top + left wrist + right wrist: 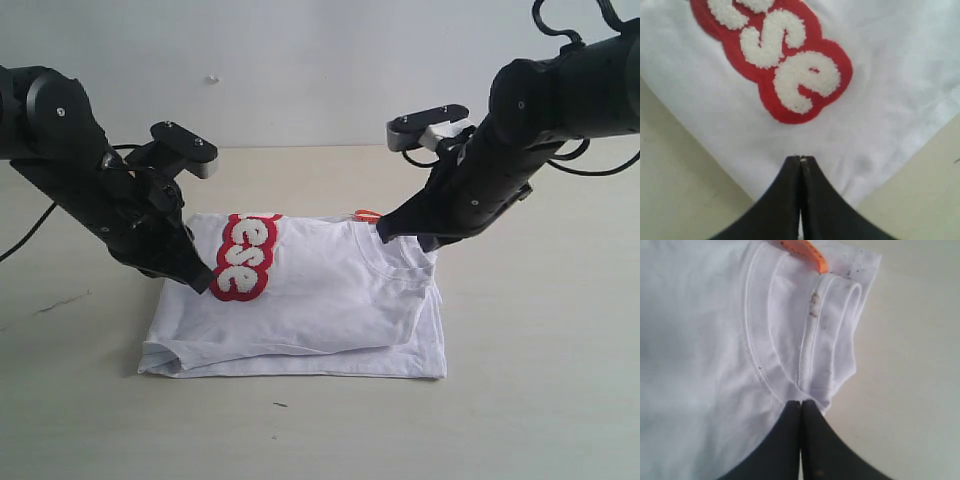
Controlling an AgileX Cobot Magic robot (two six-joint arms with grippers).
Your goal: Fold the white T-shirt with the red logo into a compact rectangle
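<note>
L arm, matte black w/ rounded joints, is reaching down from the left. L gripper is pressing its two tapered black fingers together into a narrow wedge, no gap btwn the tips, and is hovering over the white T-shirt at its left folded edge, just beside the red logo.

In the left wrist view the logo is showing as fuzzy, terry-like white letters "ese" on a thick, rounded red outline, the strip running away from the fingertips.

The T-shirt is lying mid-table, folded into a rough rectangle of several soft layers. The bottom layer is sticking out along the near edge and at the near-left corner. The cloth is smooth w/ light creases. The table is pale beige and matte.

Right of centre, the ribbed collar is curving in a double-stitched arc, w/ small dark specks along the neck seam and a narrow orange tag poking out at the far edge.

R gripper, same black wedge shape, is holding its jaws pressed together above a doubled-over fold of cloth right at the collar.
</note>
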